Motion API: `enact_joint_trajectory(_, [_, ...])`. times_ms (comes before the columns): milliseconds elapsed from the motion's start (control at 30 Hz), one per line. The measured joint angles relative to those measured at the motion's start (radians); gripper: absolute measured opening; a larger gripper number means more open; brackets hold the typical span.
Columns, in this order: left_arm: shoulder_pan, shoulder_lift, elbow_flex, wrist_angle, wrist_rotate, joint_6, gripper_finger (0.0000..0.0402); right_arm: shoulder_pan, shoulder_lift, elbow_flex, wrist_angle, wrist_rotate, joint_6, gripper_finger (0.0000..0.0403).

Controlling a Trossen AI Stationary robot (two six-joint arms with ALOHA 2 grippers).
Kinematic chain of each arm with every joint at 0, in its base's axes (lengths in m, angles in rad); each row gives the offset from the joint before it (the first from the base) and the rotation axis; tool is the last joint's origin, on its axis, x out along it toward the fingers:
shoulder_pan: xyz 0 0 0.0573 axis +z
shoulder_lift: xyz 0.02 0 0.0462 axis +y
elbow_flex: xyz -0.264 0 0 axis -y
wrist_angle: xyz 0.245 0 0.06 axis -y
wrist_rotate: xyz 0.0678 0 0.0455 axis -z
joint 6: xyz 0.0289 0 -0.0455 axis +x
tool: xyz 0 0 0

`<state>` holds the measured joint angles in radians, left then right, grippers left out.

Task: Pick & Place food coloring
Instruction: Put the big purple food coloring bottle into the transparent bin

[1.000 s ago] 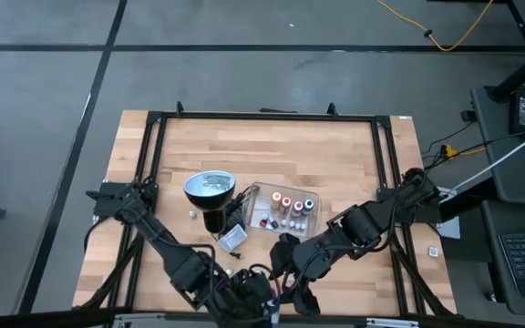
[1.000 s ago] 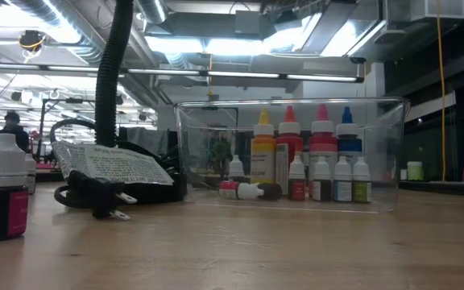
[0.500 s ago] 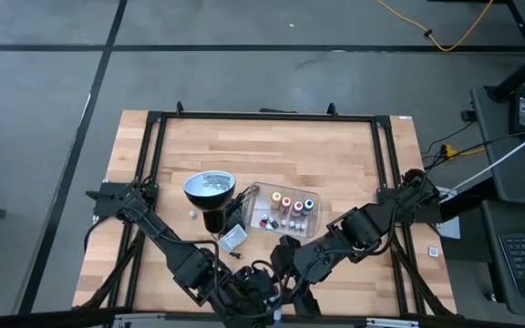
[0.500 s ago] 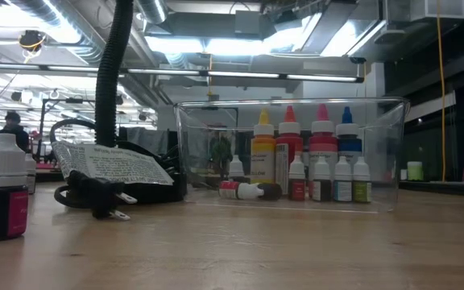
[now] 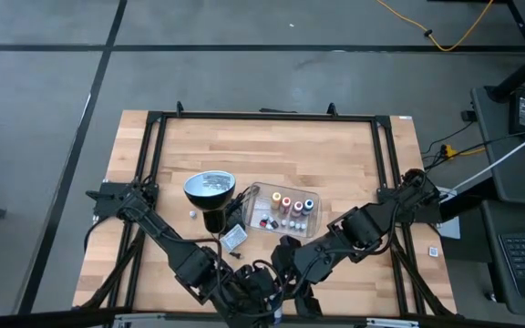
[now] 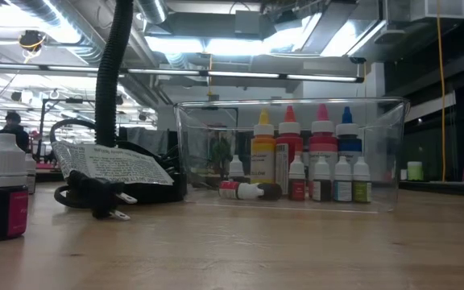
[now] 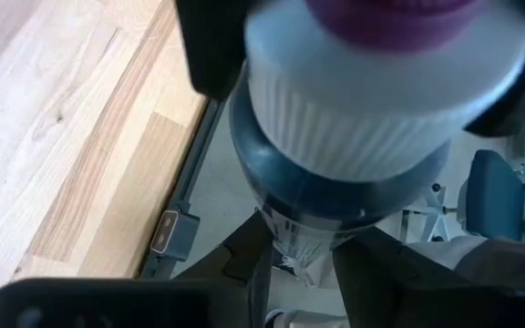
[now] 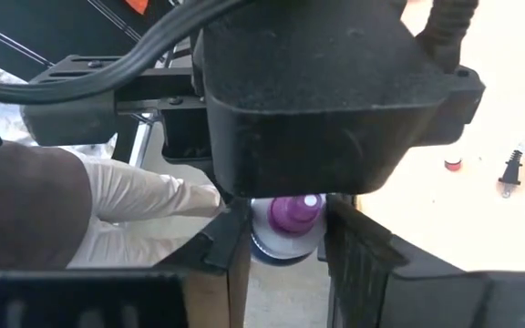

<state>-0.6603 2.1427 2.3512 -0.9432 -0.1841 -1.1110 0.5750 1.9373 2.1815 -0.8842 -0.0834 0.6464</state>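
At the table's near edge my left gripper [image 5: 259, 293] and my right gripper [image 5: 286, 288] meet over one food coloring bottle [image 7: 335, 173]. It has a dark blue body, a white ribbed cap and a purple tip [image 8: 292, 213]. Both grippers are shut on it, and in the high view they hide only part of it. Several more bottles stand or lie in the clear tray [image 5: 267, 193]. Another bottle [image 6: 2, 189], white-capped and dark, stands on the table, as does a tiny white one [image 5: 192, 215]. My left gripper pinches the bottle's narrow end opposite the cap [image 7: 299, 239] between its two fingers [image 7: 249, 260]. The bottle is lifted clear of the table, its cap pointing away from these fingers. My right gripper has its two fingers [image 8: 231, 239] on opposite sides of the white ribbed cap [image 8: 264, 235]. It comes at the bottle from the tip end and faces my left gripper. How far back the cap reaches between the fingers does not show.
A black lamp with a round silvery head [image 5: 210, 187] stands left of the tray. Its cord, plug [image 6: 103, 201] and paper tag [image 5: 233, 237] lie in front of it. A person's legs [image 8: 108, 214] show beyond the table's near edge.
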Motion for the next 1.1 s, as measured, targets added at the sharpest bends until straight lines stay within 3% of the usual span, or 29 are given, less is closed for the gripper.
enact_joint_trajectory(300, [0.004,0.0,0.0,-0.002,-0.014,-0.006,0.0132,0.012,-0.018,0.001,-0.05,0.011,-0.002,0.0116])
enact_joint_trajectory(533, [-0.04,-0.001,0.0,-0.082,-0.171,-0.158,0.0137,0.019,-0.1,-0.002,-0.18,0.115,-0.005,0.0116])
enact_joint_trajectory(833, [-0.154,-0.023,0.0,-0.262,-0.601,-0.298,0.0136,-0.04,-0.163,0.0,-0.331,0.23,-0.108,0.0116])
enact_joint_trajectory(1100, [-0.288,-0.108,0.0,-0.5,-1.19,-0.371,0.0138,-0.192,-0.136,-0.017,-0.351,0.271,-0.305,0.0116])
